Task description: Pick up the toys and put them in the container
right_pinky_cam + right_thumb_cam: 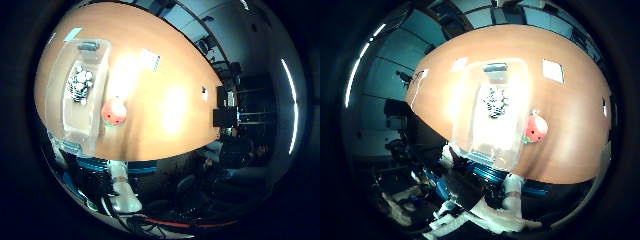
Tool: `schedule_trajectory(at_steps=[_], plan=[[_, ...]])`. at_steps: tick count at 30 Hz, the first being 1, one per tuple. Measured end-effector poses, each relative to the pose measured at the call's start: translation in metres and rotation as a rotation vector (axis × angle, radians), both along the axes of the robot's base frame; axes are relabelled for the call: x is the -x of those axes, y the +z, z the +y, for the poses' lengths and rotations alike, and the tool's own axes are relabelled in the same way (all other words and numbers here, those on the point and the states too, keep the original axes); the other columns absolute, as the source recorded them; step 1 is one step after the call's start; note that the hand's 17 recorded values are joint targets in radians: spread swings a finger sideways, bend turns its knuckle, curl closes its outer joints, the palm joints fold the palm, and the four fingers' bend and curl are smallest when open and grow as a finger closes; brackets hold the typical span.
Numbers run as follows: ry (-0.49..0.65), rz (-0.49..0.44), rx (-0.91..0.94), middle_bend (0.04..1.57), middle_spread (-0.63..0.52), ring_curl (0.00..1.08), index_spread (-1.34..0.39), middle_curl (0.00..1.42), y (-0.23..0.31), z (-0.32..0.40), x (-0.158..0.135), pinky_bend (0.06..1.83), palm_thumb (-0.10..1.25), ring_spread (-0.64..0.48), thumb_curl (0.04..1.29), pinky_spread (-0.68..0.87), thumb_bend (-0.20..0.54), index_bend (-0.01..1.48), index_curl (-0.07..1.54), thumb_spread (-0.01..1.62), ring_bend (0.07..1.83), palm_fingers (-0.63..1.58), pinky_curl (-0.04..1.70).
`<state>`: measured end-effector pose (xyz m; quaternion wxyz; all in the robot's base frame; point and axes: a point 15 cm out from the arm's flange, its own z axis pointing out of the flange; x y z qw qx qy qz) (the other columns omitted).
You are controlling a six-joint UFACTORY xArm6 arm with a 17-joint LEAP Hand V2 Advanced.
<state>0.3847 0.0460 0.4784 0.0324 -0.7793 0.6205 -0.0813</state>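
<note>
A clear plastic container (470,132) stands on the orange-brown table (170,60), far below the palm. Inside it lies a black-and-white striped toy (495,102). A red, rounded toy with a green edge and dark spots (114,112) rests on the table just outside the container's long wall. White parts of my hand (122,192) show at the edge of both views, well off the table and touching neither toy. Nothing is held in front of the palm.
Two white paper slips (150,59) (459,63) lie on the table beyond the container. A small dark item (204,92) sits near the table's far edge. Dark chairs and office furniture (230,150) stand past the table's edge.
</note>
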Motion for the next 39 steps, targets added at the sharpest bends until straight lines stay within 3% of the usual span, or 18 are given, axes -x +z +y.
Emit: schedule_trajectory(at_steps=[9,16,24,39], plan=[[-0.078,0.042,0.023,0.19,0.02,0.25,-0.42,0.31,-0.059,-0.084,0.006,0.46,0.49,0.19,0.29,0.45,-0.01,0.17,0.28,1.1,0.32,0.14,0.31],[-0.082,0.115,0.026,0.19,0.01,0.25,-0.42,0.31,-0.127,-0.11,0.022,0.45,0.6,0.19,0.3,0.45,-0.015,0.17,0.28,1.12,0.31,0.15,0.3],[-0.071,0.219,0.028,0.19,0.01,0.25,-0.41,0.32,-0.185,-0.113,0.045,0.45,0.62,0.19,0.3,0.43,-0.022,0.16,0.27,1.09,0.3,0.13,0.3],[-0.026,0.238,0.024,0.2,0.01,0.25,-0.4,0.32,-0.209,-0.093,0.027,0.45,0.58,0.19,0.29,0.43,-0.025,0.16,0.27,1.06,0.3,0.13,0.29]])
